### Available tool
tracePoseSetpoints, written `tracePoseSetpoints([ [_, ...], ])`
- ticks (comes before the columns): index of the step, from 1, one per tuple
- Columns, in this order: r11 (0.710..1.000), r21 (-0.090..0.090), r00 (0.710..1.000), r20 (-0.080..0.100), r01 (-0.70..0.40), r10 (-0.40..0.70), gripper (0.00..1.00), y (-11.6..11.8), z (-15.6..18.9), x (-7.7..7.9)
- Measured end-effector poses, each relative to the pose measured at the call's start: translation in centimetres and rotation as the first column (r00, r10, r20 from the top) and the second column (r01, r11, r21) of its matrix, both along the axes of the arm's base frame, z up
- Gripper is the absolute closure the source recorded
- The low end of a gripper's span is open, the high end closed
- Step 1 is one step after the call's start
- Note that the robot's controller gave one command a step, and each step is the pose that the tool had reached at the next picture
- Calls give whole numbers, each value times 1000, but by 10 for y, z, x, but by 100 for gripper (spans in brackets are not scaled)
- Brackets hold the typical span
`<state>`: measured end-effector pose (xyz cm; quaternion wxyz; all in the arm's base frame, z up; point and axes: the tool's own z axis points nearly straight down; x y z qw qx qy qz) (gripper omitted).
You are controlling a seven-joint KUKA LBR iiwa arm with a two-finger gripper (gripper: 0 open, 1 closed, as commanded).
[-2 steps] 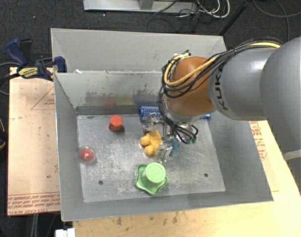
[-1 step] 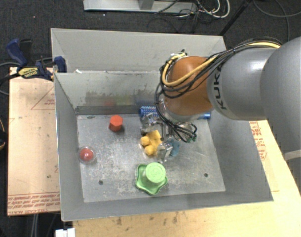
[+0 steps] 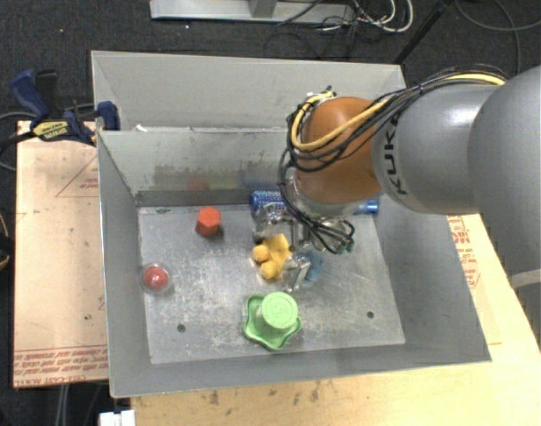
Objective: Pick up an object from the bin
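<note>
Several small things near gripper (image 3: 294, 260): yellow lump (image 3: 270, 257) just beside it, view-left; green cap (image 3: 272, 318) just below. Set low, likely for the lump; open or closed, cannot tell.

Large grey rounded metal robot arm (image 3: 448, 149), reaching in from the right. It carries black block lettering on the casing, just beside the orange dome-shaped wrist cover (image 3: 341, 153). The lettering runs sideways; "KU" is clear, and the following letters curve away and are not legible.
</note>
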<state>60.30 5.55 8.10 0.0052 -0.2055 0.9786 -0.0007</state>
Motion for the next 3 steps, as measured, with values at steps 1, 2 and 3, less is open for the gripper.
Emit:
tracePoseSetpoints([
  [1,998,5,998,10,66,-66,0,-2,-2,-5],
  [2,998,5,998,9,67,-67,100,-2,-2,-4],
  [3,998,2,998,0,68,-68,100,-1,56,-2],
])
